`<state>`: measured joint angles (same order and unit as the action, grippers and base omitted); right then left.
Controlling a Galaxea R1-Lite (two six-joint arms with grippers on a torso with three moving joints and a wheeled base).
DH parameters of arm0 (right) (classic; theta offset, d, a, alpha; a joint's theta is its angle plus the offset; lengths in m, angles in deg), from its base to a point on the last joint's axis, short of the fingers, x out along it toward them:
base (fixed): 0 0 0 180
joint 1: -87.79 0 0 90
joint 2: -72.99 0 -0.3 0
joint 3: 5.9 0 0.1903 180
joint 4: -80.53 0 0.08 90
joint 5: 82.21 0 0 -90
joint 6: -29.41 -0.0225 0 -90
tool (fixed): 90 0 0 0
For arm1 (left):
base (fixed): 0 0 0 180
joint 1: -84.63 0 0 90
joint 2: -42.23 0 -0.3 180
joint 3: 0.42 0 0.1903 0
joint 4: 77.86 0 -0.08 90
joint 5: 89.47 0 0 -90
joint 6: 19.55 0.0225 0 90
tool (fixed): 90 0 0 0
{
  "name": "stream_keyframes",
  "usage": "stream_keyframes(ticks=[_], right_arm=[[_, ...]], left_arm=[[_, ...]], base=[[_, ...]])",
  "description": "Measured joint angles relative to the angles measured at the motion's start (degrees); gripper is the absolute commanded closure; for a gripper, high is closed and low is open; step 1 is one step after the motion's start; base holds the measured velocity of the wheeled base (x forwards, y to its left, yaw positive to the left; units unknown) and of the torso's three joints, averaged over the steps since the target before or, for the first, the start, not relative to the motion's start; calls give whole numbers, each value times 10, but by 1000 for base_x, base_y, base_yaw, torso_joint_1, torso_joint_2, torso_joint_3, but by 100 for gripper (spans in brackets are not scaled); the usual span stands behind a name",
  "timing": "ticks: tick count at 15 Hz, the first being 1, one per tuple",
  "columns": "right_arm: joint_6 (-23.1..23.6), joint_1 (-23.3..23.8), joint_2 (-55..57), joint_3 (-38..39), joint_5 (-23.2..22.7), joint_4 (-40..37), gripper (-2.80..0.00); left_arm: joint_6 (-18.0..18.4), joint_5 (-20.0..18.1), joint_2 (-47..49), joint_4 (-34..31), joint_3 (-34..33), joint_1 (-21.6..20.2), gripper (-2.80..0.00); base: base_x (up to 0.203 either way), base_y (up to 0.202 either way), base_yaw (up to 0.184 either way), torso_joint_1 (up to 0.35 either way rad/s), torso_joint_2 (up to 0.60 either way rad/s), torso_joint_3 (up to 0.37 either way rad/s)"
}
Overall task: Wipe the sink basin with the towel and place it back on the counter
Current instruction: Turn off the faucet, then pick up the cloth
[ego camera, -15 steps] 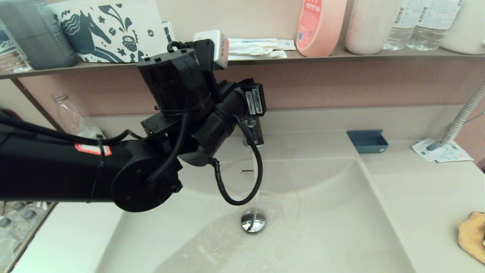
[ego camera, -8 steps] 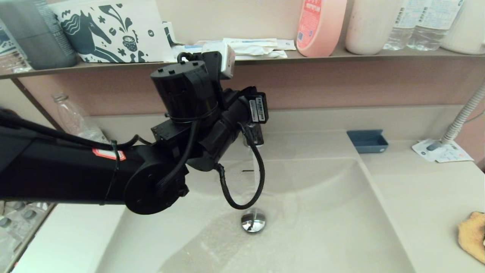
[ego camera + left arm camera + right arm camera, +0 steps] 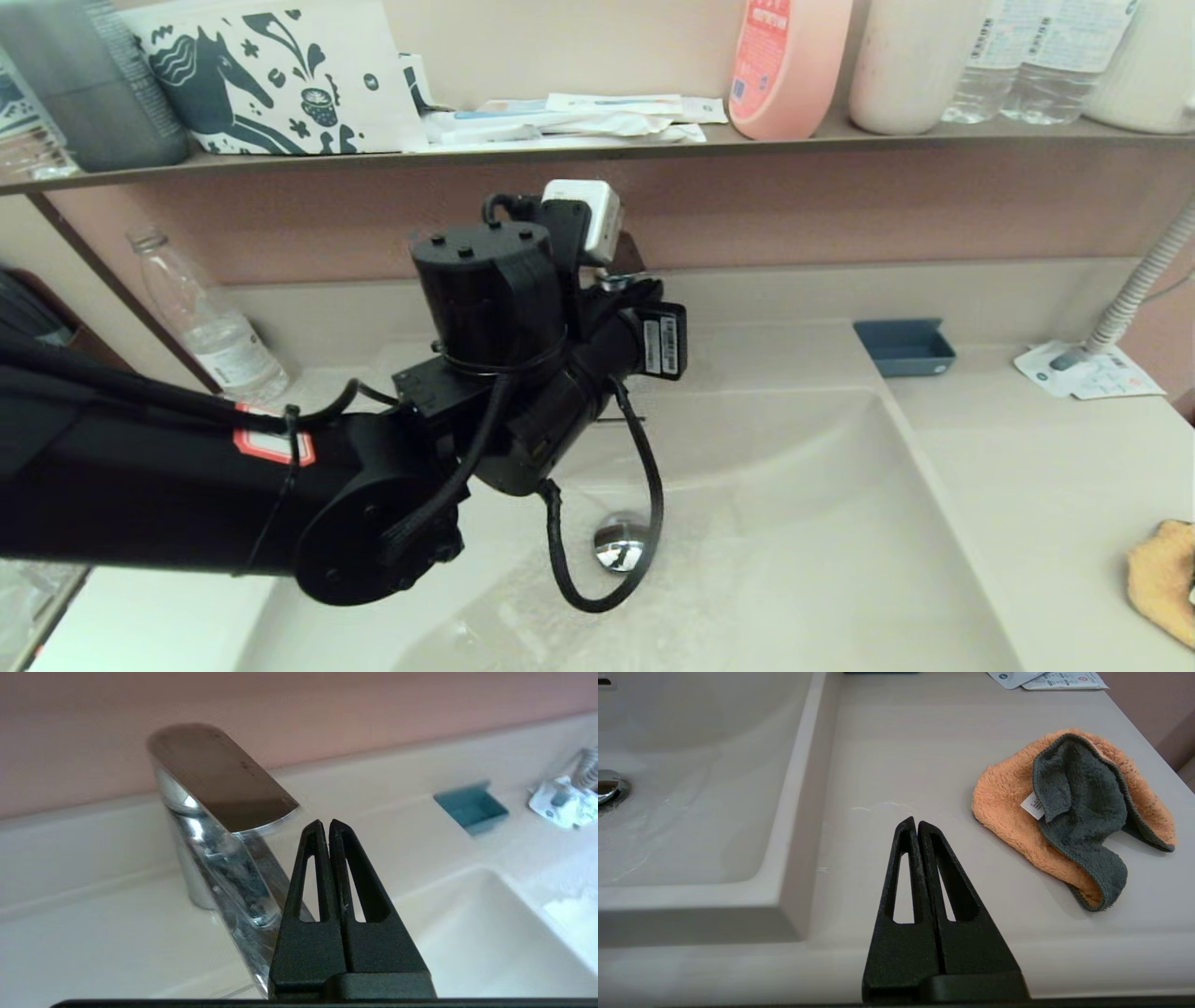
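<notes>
Lowered left pincer (image 3: 329,823) pressed together beside faucet (image 3: 219,812), perhaps touching, arm hiding basin (image 3: 794,523), towel (image 3: 1069,812) on counter (image 3: 901,765).

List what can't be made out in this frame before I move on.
- Faucet: in the head view the left arm hides nearly all of it.
- Left gripper: only partly visible in the head view; the wrist blocks the rest.
- Towel: head view's right edge cuts it off.
- Right gripper: outside the head view.
- Shelf packet print: too small to read.
</notes>
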<state>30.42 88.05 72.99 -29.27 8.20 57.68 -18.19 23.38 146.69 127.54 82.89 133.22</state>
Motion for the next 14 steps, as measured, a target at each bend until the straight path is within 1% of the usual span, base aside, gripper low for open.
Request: stream_keyframes(ticks=[4, 6, 7, 10, 14], right_arm=[[0, 0, 0, 0, 0, 0, 0], [0, 0, 0, 0, 0, 0, 0], [0, 0, 0, 0, 0, 0, 0], [0, 0, 0, 0, 0, 0, 0], [0, 0, 0, 0, 0, 0, 0]], left_arm=[[11, -1, -46, 0, -12, -11, 0], [10, -3, -85, 1, -51, -25, 0], [9, -4, -109, 2, -81, -36, 0], [8, -13, -184, 4, -171, -83, 0], [8, -32, -282, 5, -275, -171, 0]], base=[[0, 0, 0, 0, 0, 0], [0, 0, 0, 0, 0, 0], [0, 0, 0, 0, 0, 0], [0, 0, 0, 0, 0, 0], [0, 0, 0, 0, 0, 0]])
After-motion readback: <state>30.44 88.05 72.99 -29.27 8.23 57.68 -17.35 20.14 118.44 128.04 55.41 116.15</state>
